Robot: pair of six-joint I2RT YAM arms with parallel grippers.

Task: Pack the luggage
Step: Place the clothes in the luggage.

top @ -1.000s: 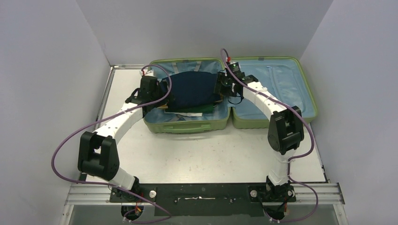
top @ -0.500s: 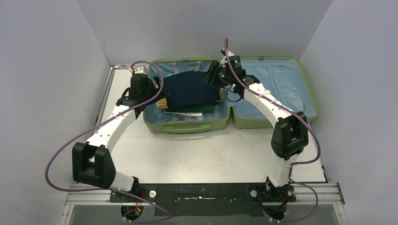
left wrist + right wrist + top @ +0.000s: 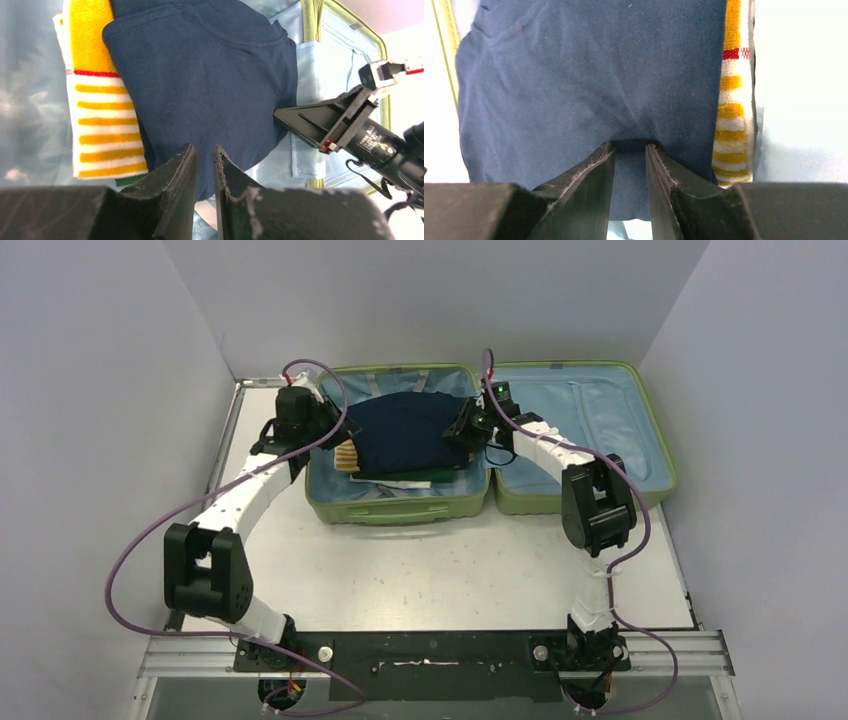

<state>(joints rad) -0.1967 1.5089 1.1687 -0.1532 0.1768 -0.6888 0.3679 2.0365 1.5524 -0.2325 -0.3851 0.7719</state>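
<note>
The luggage [image 3: 400, 512] lies open at the back of the table, light-green shell with blue lining. Its left half holds a folded navy garment [image 3: 405, 430] on top of a yellow-and-white striped towel [image 3: 346, 456]. My left gripper [image 3: 335, 432] is at the garment's left edge. In the left wrist view its jaws [image 3: 205, 148] are drawn in to a thin slit over the navy cloth [image 3: 210, 75], with nothing visibly pinched. My right gripper [image 3: 462, 426] is at the garment's right edge. There its jaws [image 3: 630, 146] press into the cloth [image 3: 574, 75], which lies flat between them.
A flat green item [image 3: 420, 476] pokes out under the garment at the front. The luggage's right half [image 3: 590, 430] shows only lining and a zipped pocket. Grey walls close in left, right and behind. The bare table [image 3: 420, 570] lies in front of the luggage.
The left jaws have closed from wide to a thin slit near the garment's left edge. The right gripper dropped from above onto the garment's right edge and narrowed on the cloth.
</note>
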